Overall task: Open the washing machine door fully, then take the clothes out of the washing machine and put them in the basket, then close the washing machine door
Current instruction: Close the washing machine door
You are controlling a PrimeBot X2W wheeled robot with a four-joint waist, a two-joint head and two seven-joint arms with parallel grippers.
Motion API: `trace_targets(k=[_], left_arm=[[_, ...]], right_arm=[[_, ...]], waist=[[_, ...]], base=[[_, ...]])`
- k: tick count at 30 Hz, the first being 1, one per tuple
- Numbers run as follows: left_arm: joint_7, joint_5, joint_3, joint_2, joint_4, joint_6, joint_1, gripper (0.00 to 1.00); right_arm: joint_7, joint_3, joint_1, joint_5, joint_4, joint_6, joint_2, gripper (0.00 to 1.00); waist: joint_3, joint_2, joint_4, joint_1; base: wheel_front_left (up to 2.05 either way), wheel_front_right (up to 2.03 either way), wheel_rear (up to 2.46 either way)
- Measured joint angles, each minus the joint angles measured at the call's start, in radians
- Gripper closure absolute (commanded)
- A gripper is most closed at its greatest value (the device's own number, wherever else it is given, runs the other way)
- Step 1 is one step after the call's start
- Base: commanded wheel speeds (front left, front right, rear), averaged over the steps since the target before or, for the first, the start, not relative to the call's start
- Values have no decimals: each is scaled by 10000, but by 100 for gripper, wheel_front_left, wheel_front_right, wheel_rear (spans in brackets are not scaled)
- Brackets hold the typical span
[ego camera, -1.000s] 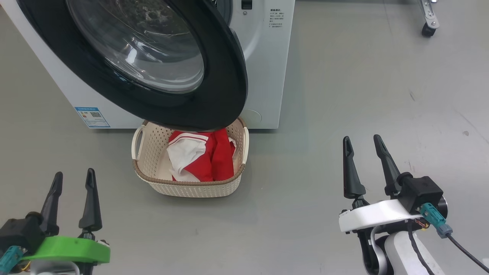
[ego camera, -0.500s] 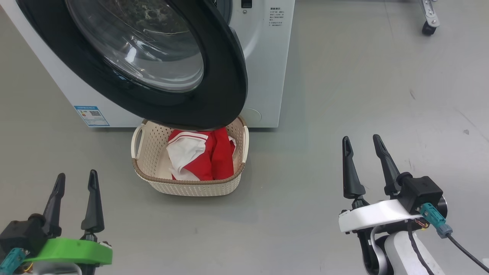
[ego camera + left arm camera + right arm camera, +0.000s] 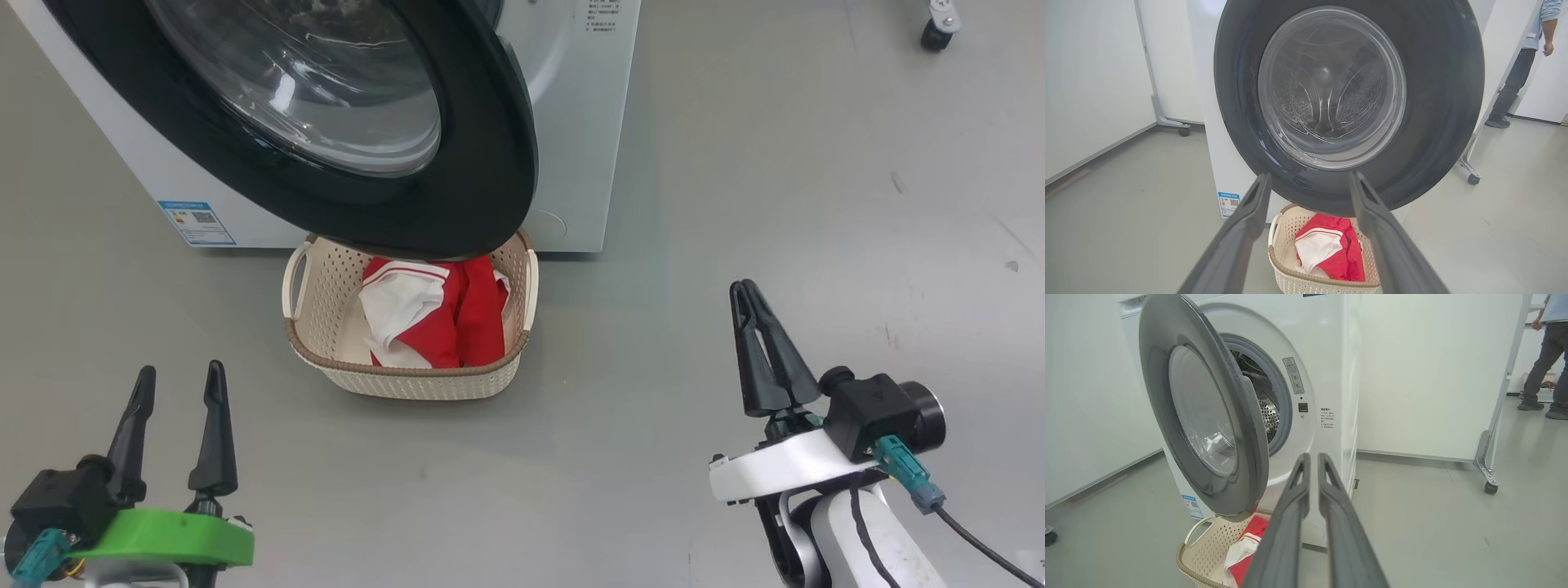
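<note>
The white washing machine (image 3: 571, 122) stands at the upper left, its black-rimmed glass door (image 3: 490, 163) swung partly open over the basket. In the right wrist view the door (image 3: 1249, 457) stands ajar and the steel drum (image 3: 1267, 412) shows behind it. The cream basket (image 3: 408, 371) sits on the floor under the door, with red and white clothes (image 3: 457, 318) inside. My left gripper (image 3: 180, 369) is open and empty at the lower left, well short of the basket. My right gripper (image 3: 743, 287) is shut on nothing, right of the basket.
A person (image 3: 1545, 355) stands far off to the right beside a white panel on a wheeled foot (image 3: 1490, 486). A caster (image 3: 935, 33) shows at the top right. Bare grey floor (image 3: 816, 204) spreads right of the washer.
My right gripper's fingers have gone from spread apart to pressed together. The head camera has shifted a little, sliding the scene up the picture. Door, basket and clothes stay put.
</note>
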State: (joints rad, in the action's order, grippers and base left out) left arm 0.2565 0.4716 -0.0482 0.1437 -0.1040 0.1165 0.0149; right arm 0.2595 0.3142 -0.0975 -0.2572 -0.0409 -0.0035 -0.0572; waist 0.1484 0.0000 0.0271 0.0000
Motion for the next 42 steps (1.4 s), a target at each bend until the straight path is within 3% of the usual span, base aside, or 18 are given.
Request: trace_targets(k=[14, 27, 42], left_arm=[[0, -25, -257, -157, 171, 40, 367, 0], [0, -8, -869, -345, 443, 46, 1240, 0], [0, 424, -1243, -589, 479, 48, 2290, 0]], right_arm=[[0, 1239, -1313, 1009, -355, 895, -454, 100], [-167, 1697, -3588, 1444, -1360, 1091, -617, 100], [-439, 1425, -5972, 1459, -2481, 1172, -934, 100]], waist=[[917, 0, 415, 0], [2070, 0, 1226, 0], [3626, 0, 2281, 0]], base=[[0, 0, 0], [0, 0, 0], [0, 0, 0]])
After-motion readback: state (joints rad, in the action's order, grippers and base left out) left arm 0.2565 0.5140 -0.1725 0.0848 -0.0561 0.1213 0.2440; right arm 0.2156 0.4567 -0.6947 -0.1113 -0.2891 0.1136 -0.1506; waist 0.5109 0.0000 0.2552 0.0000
